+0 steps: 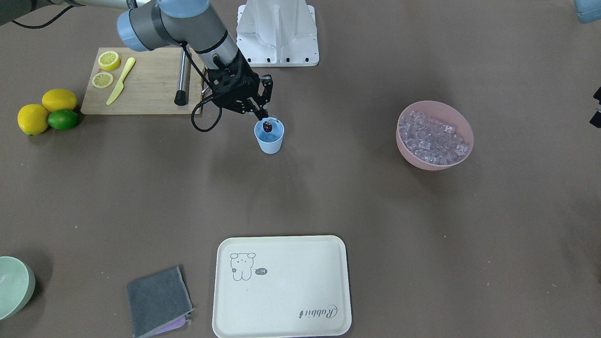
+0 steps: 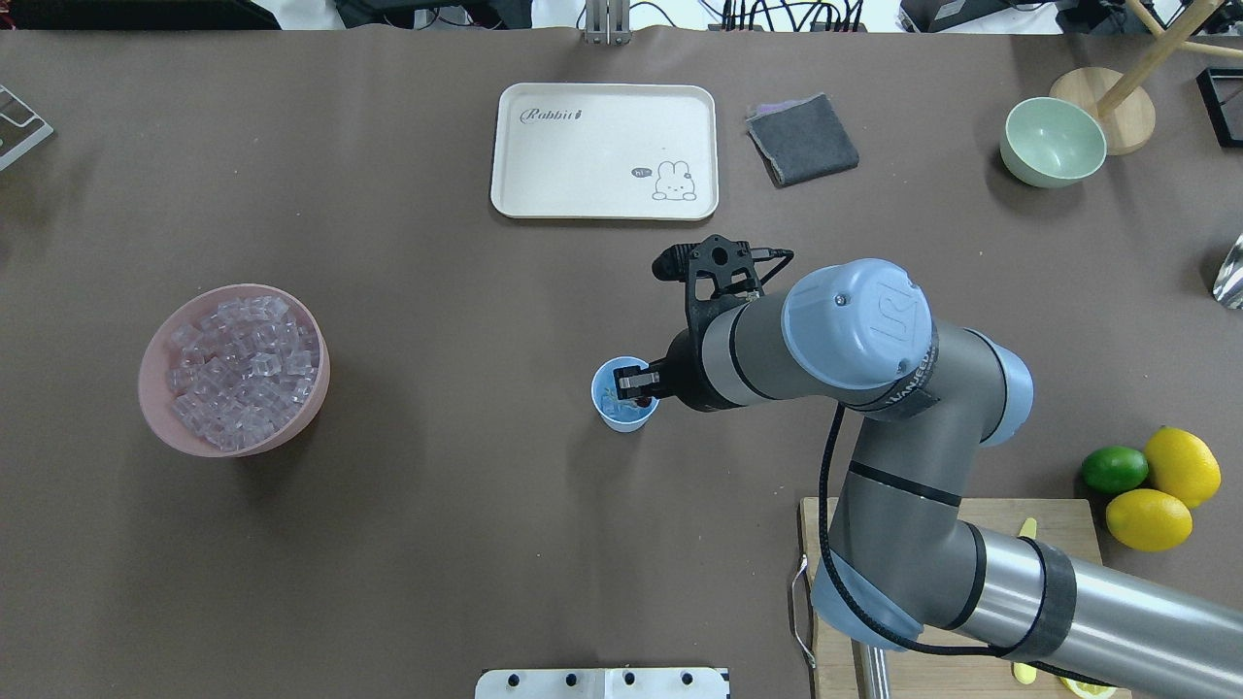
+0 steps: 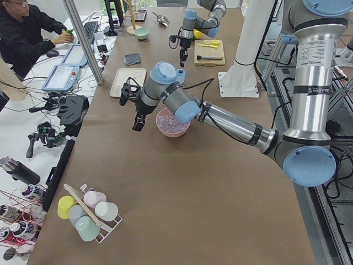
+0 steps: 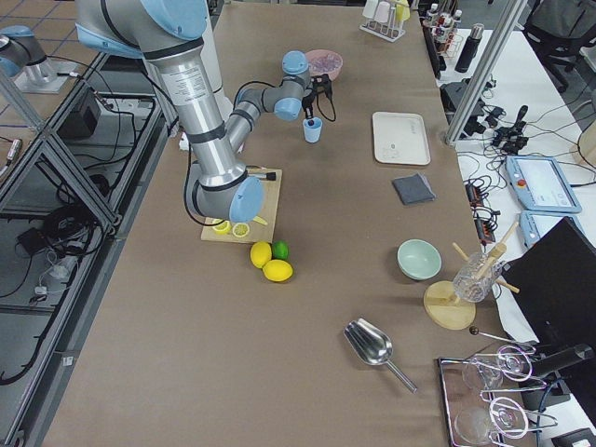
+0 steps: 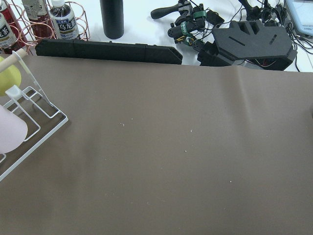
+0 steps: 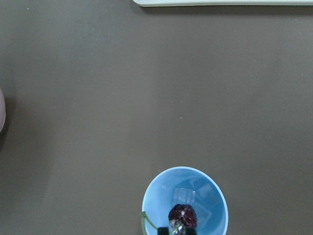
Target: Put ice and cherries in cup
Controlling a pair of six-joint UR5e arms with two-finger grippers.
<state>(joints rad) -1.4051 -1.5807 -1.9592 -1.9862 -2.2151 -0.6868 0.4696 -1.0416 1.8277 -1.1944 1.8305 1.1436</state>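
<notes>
The light-blue cup (image 1: 269, 138) (image 2: 623, 398) stands mid-table with a few ice cubes (image 6: 195, 192) inside. My right gripper (image 1: 264, 117) (image 2: 633, 384) hangs over its mouth, shut on a cherry (image 1: 267, 126) (image 6: 183, 214), which dangles just inside the rim with a green stem (image 6: 146, 220) showing. Most of the ice (image 1: 432, 136) (image 2: 243, 367) fills the pink bowl (image 1: 434, 162) off to the side. My left gripper (image 3: 137, 122) hovers above the table beside that bowl; I cannot tell whether it is open or shut.
A cutting board (image 1: 141, 89) with lemon halves, a yellow knife and a metal rod lies behind the cup. Two lemons and a lime (image 1: 47, 115), a cream tray (image 1: 281, 286), a grey cloth (image 1: 158, 300) and a green bowl (image 1: 14, 286) sit around.
</notes>
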